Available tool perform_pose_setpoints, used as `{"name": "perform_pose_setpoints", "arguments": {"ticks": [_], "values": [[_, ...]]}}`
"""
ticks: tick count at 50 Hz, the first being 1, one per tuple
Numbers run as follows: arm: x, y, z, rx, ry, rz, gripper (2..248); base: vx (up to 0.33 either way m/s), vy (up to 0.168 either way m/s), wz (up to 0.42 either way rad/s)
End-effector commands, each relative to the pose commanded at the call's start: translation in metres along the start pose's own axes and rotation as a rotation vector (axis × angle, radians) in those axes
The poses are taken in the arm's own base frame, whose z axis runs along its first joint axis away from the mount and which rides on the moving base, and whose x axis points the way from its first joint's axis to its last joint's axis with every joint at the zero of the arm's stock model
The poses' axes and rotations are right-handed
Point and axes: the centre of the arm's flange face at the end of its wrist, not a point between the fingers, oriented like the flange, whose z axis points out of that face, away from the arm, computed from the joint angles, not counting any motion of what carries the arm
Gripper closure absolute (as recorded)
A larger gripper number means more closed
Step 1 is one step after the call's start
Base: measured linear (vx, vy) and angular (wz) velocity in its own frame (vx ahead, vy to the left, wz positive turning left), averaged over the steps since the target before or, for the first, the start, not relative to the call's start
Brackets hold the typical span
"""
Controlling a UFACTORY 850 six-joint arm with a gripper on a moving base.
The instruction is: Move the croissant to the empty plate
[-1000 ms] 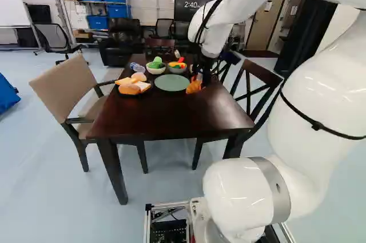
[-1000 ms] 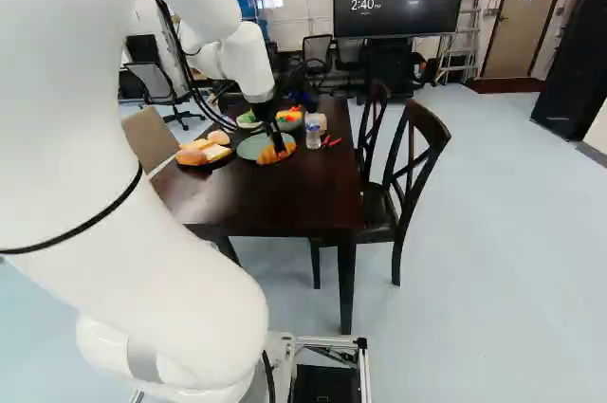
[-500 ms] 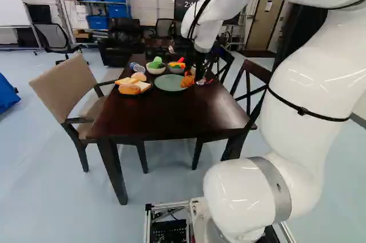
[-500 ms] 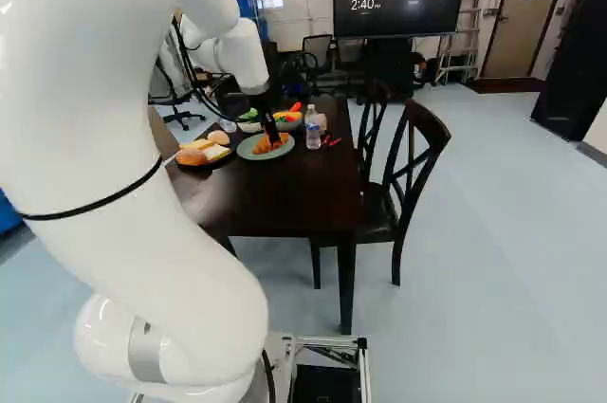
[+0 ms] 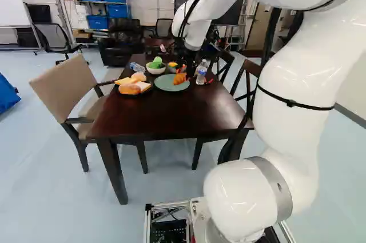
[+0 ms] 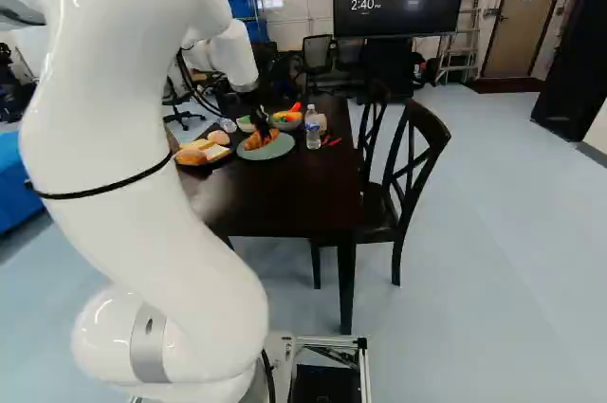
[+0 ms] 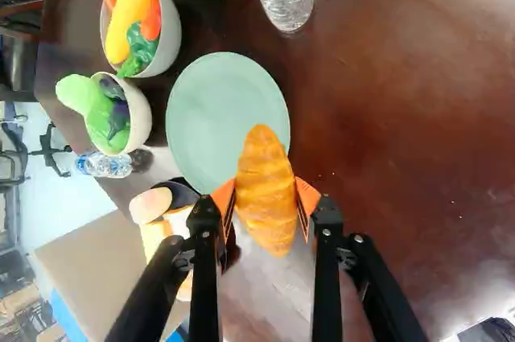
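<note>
Left base view, left to right: tan armchair (image 5: 63, 86) beside the dark wood worktop (image 5: 171, 120). On the worktop, a black plate (image 6: 211, 165) with bread (image 5: 130, 88), a water bottle (image 7: 100, 165) on its side behind it. Next, a white bowl (image 7: 143, 121) with green vegetables, then the round green plate (image 5: 163, 84). The croissant (image 5: 179, 78) shows over that plate in both base views; can't tell if it touches. I've got it gripped: my gripper (image 6: 263, 129) has an orange pad pressed on each side of it. A second bowl (image 7: 171, 40), holding a carrot and peppers, is behind the green plate. Upright water bottle (image 5: 201, 72) to the right, near the green plate. Dark wooden chair (image 6: 413, 166) last.
</note>
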Motion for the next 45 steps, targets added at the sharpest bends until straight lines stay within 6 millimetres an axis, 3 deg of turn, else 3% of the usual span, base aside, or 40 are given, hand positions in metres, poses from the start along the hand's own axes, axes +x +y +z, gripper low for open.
{"name": "perform_pose_setpoints", "arguments": {"ticks": [22, 45], "values": [[-0.001, -0.042, 0.021, 0.022, -0.007, -0.033, 130, 0.0, 0.0, 0.0], [0.008, -0.075, 0.071, 0.01, -0.019, -0.042, 130, 0.0, 0.0, 0.0]]}}
